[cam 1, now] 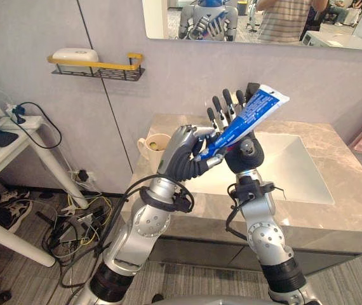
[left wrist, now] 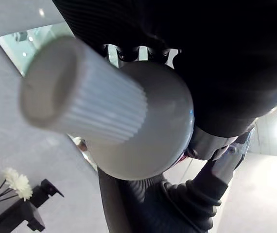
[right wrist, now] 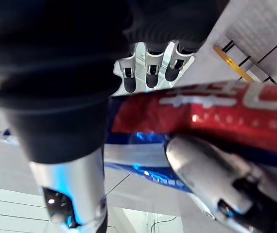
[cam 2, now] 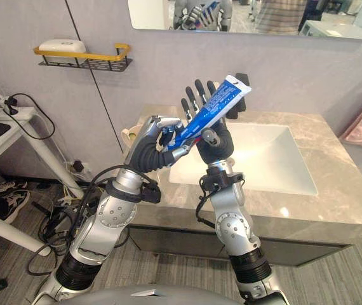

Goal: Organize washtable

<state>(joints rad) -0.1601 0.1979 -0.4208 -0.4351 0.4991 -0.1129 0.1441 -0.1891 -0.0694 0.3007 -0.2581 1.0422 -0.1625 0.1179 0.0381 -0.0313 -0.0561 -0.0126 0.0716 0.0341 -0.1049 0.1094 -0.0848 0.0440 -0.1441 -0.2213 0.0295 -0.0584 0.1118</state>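
Left eye view: over the grey marble washtable (cam 1: 352,213), the left hand holds up a blue toothpaste tube (cam 1: 248,117).

The tube is blue with white print and a red band near its cap, and its flat crimped end is tilted upward. Its body lies across the palm of the right hand (cam 1: 243,152), whose fingers stand straight behind it while the thumb stands open. The left hand (cam 1: 184,152) has its fingers curled round the lower end, where the white ribbed cap (left wrist: 80,107) pokes out.
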